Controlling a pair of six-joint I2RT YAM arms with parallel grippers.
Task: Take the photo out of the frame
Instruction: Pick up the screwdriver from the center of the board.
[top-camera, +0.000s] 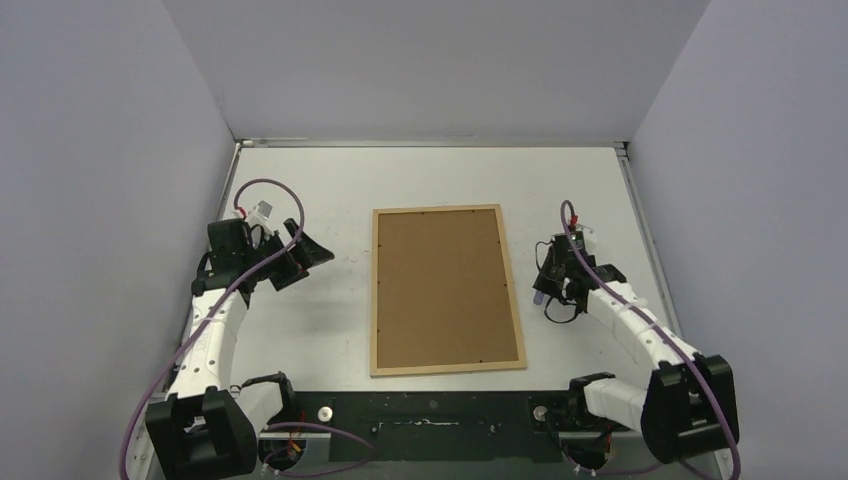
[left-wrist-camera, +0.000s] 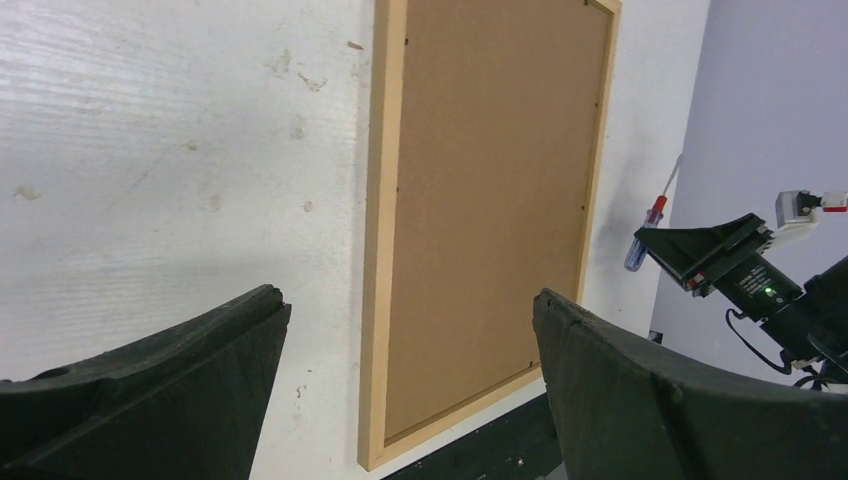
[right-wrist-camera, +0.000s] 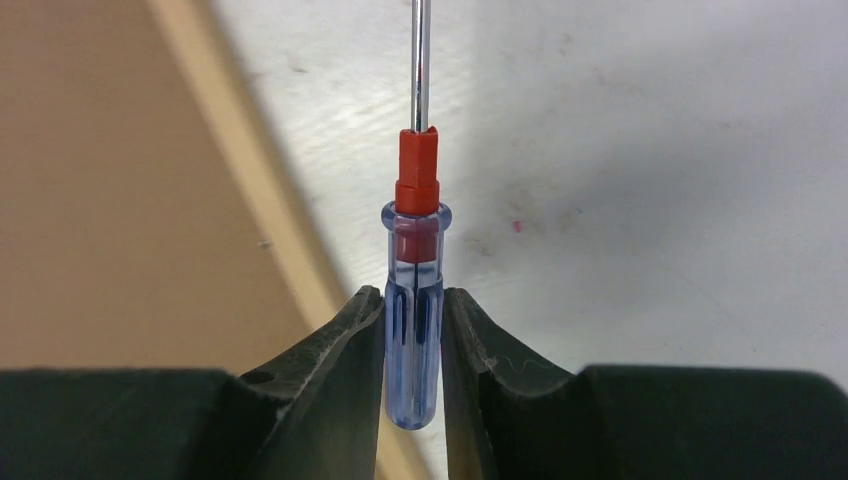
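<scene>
Frame (left-wrist-camera: 383, 200) pale wood; backing panel (left-wrist-camera: 490, 200) brown; screwdriver (right-wrist-camera: 413, 330) clear blue handle, red collar.

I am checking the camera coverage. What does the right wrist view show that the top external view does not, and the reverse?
Only the right wrist view: the right claw closed on the screwdriver at its clear blue handle, plus red collar and metal shaft. Only the top external view: the whole frame, and the left claw, open, to its left. Both: the frame's right moulding, the brown backing panel, the white table.

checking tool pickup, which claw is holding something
The right claw, shut on the blue clear-plastic-handled screwdriver with a red collar; the left claw stands wide open, empty.
</scene>
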